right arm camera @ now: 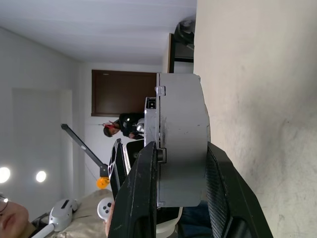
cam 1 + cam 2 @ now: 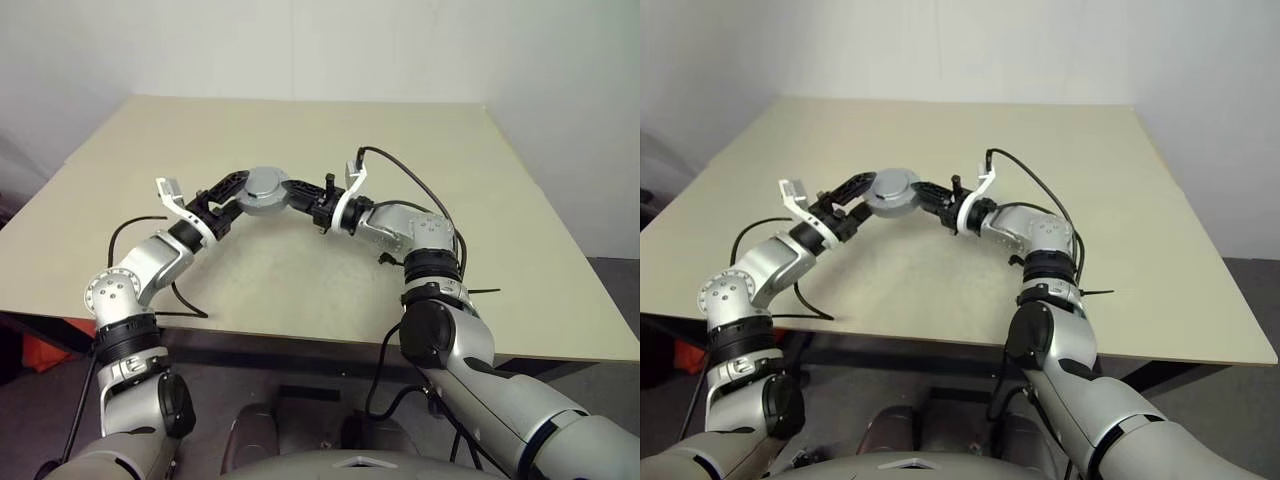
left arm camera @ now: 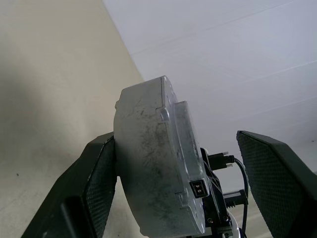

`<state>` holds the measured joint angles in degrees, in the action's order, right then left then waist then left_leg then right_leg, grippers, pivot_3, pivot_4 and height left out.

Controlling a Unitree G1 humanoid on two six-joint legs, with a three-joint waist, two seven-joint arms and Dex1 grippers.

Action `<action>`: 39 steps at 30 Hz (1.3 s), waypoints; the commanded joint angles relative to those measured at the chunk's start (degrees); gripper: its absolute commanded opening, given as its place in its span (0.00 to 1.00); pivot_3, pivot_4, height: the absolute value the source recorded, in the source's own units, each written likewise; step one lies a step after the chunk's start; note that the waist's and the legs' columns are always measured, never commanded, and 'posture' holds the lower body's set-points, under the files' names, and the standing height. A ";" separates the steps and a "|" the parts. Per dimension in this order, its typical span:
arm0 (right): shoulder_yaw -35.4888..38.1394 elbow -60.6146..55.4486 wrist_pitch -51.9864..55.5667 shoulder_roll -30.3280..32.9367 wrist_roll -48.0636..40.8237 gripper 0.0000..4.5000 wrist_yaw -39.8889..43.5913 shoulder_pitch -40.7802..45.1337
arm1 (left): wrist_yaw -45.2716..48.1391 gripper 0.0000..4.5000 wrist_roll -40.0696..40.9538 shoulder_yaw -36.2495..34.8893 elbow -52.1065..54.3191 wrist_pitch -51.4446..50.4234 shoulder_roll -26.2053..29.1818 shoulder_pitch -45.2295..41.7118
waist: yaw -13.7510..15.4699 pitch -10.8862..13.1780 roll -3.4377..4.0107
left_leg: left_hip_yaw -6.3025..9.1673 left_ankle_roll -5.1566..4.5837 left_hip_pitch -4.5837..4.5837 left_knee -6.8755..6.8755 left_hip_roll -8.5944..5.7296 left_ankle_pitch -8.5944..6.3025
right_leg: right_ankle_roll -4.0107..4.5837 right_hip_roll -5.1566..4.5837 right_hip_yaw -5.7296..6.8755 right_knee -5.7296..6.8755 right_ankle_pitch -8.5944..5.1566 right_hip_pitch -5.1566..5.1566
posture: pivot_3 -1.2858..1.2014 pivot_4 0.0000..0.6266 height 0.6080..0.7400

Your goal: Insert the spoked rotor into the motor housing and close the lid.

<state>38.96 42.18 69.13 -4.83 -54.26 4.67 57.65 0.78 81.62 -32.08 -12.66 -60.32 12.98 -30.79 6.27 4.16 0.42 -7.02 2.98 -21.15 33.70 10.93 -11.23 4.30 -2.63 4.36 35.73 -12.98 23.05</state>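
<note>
From your head views, the motor housing [image 2: 266, 190] hangs above the pale bench [image 2: 500, 200], between both grippers. Your right gripper [image 2: 298, 192] pinches it from the right side; your left gripper [image 2: 232, 193] brackets it from the left.

Your left wrist view shows the left fingers [image 3: 94, 188] spread wide, one touching the housing, the other apart.

Your right wrist view shows the right fingers [image 1: 141, 193] clamped on its two flat faces.

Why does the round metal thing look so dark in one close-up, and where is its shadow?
Left wrist view: the motor housing shows a shaded, scuffed face against the bright wall. Left eye view: it casts only a faint shadow on the table.
</note>
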 commanded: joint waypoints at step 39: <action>-1.28 -5.51 -0.33 -1.21 -5.15 0.24 -0.40 1.01 | 3.33 0.55 0.82 1.00 -2.75 1.80 -0.48 -0.88 | 0.91 0.00 0.00 | 0.00 0.00 -0.01 0.13 0.01 0.00 | -0.05 -0.01 -0.02 0.04 0.04 -0.02 | 0.52 0.00 1.00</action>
<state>37.45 39.07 69.43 -6.25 -56.48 3.05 57.33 4.23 82.79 -31.26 -16.51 -58.96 11.81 -31.02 7.18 4.15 0.42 -7.01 2.98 -21.18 33.86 10.94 -11.23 4.24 -2.64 4.34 35.76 -12.94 23.02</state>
